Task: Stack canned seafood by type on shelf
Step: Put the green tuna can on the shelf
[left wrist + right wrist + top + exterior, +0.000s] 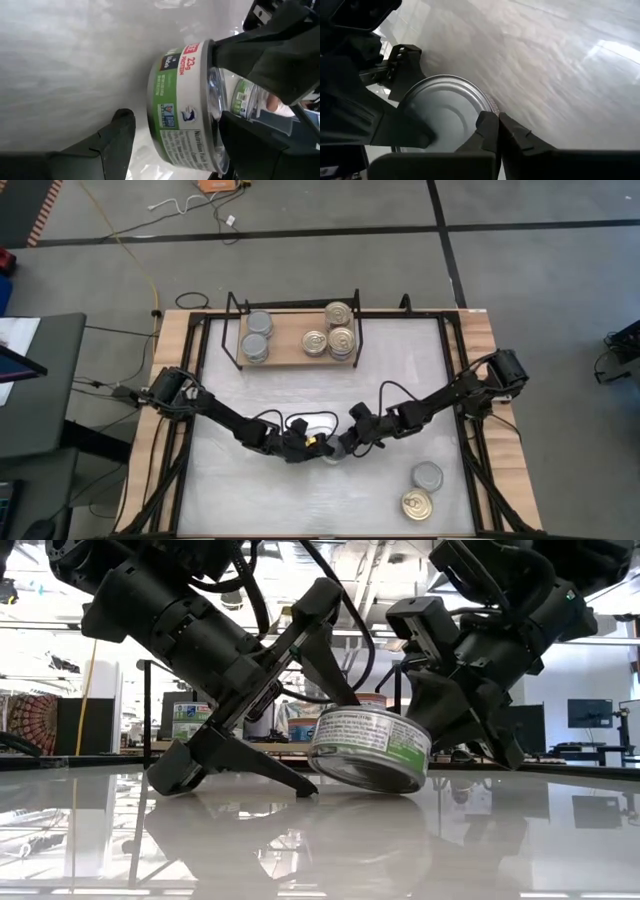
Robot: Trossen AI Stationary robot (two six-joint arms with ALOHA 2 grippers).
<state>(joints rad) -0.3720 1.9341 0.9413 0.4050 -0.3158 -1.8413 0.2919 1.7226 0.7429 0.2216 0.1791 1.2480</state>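
Observation:
A round tin (368, 748) with a green-and-white label and a plain silver top (445, 107) lies tilted at the table's middle, its right lower edge on the tabletop. My left gripper (330, 745) is open, one finger above the tin and one at table level beside it. My right gripper (496, 120) is shut at the tin's opposite rim. The wooden shelf (295, 352) at the far side holds stacked grey-topped tins (257, 335) on its left and gold-topped tins (338, 330) on its right. My left gripper straddles the tin from the table's left, slanting down. Its upper finger (335, 660) lies on the tin's top near the left rim (345, 718). Its lower finger (250, 768) lies on the table, with a gap to the tin's underside in the wrist view (150, 125). My right gripper meets the tin's rim (487, 106) with the tips of its shut fingers (487, 127), slanting down from the table's right. The tin leans between the two grippers, its lower right edge (405, 788) on the table.
Two more tins stand at the table's near right: a grey-topped one (427, 475) and a gold-topped one (417, 504). The shelf's black wire frame (232, 315) rises at its ends. Black rails (455, 370) run along the table's sides.

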